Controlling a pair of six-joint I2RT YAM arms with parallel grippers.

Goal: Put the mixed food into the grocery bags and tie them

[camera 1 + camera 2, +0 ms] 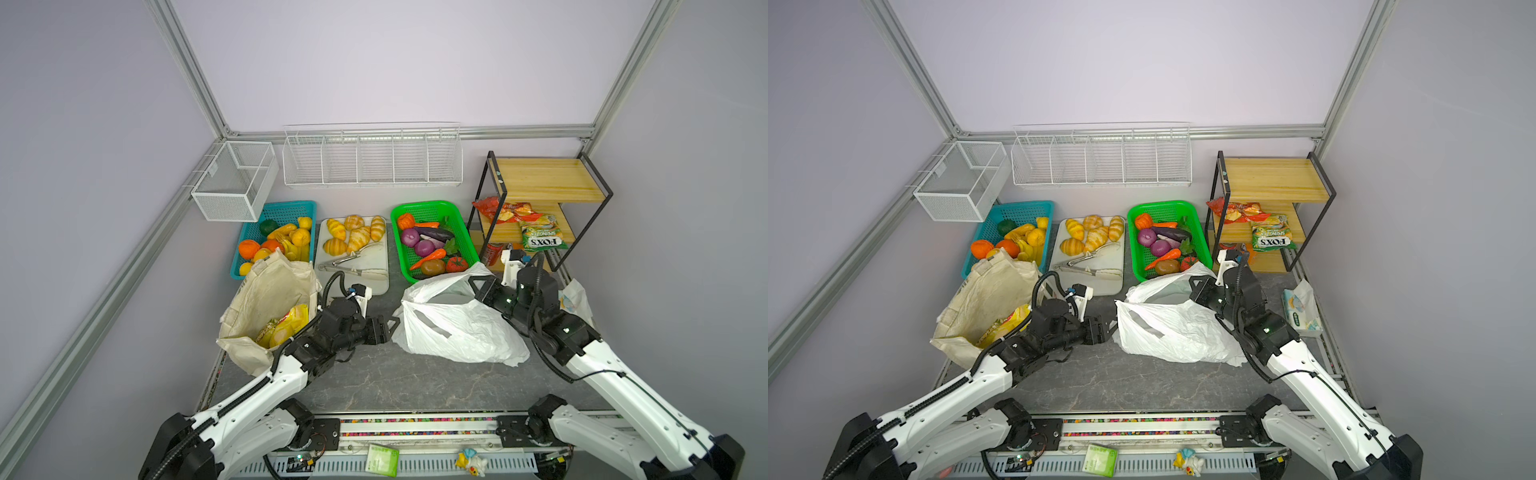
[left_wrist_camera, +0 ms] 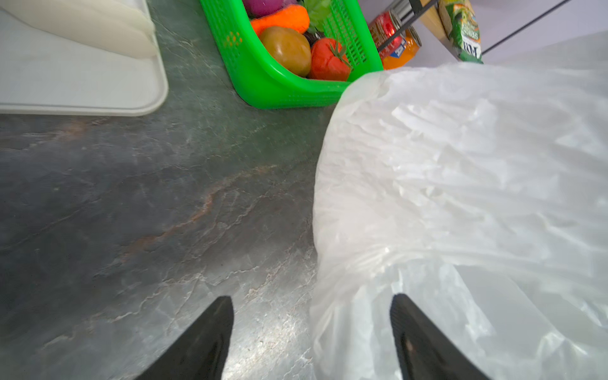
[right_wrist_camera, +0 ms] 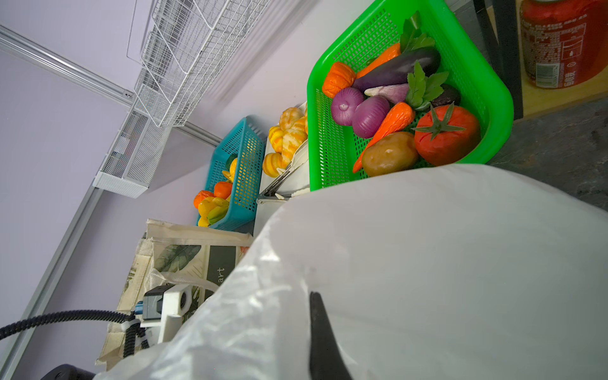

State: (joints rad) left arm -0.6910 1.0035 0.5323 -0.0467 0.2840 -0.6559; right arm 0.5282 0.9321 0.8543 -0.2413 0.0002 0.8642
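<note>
1. Two yellow packets (image 1: pixel 286 326) lie inside the tote (image 1: pixel 266 291), at the table's left edge.
2. The tomato (image 3: pixel 445 135), potato (image 3: pixel 390 153), carrot (image 3: pixel 391 123) and onions (image 3: pixel 370 115) sit unpacked in the green basket (image 1: pixel 428 204), at the back edge.
3. Mid-table, the right jaws are clenched on the plastic bag's (image 1: pixel 453 332) rim, holding its mouth up.
4. The left jaws are spread, straddling its side and gripping nothing.
5. Neither bag is tied.

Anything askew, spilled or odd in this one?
Nothing spilled or damaged. The canvas tote sags lopsided, with yellow snack packets inside. The plastic bag lies crumpled.
</note>
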